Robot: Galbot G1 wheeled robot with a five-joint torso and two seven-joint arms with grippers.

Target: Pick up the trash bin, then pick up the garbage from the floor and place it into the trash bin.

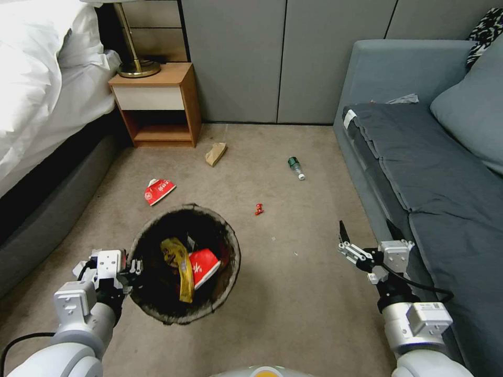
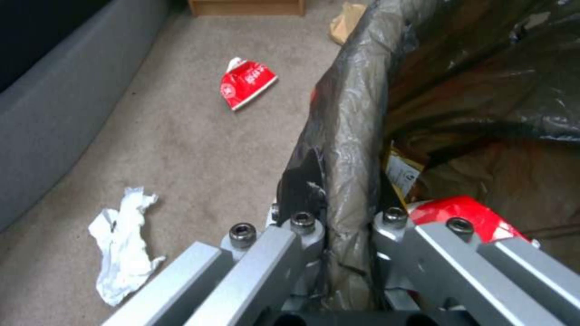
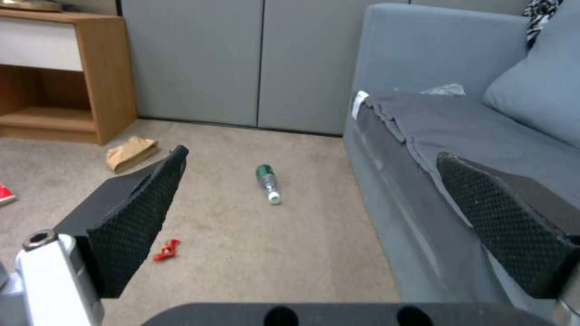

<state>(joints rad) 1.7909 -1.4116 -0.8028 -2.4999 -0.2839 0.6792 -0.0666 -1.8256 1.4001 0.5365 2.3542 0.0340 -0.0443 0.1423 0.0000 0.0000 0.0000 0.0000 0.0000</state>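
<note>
Trash bin (image 1: pixel 157 309) pinched at its rim by left gripper (image 1: pixel 137 267), right gripper (image 1: pixel 367 230) spread empty beside the sofa (image 1: pixel 445 209), green bottle (image 1: pixel 295 167) beyond the bin.

The trash bin (image 1: pixel 157 309) sits at front left, with a carton (image 1: pixel 205 266) and a wrapper (image 1: pixel 181 269) inside it. Behind it on the carpet (image 1: pixel 293 293) lies another carton (image 1: pixel 158 190), and farther back a paper scrap (image 1: pixel 215 153) beside the nightstand (image 1: pixel 157 104). A bottle (image 1: pixel 296 167) lies near the sofa (image 1: pixel 445 173) on the right
</note>
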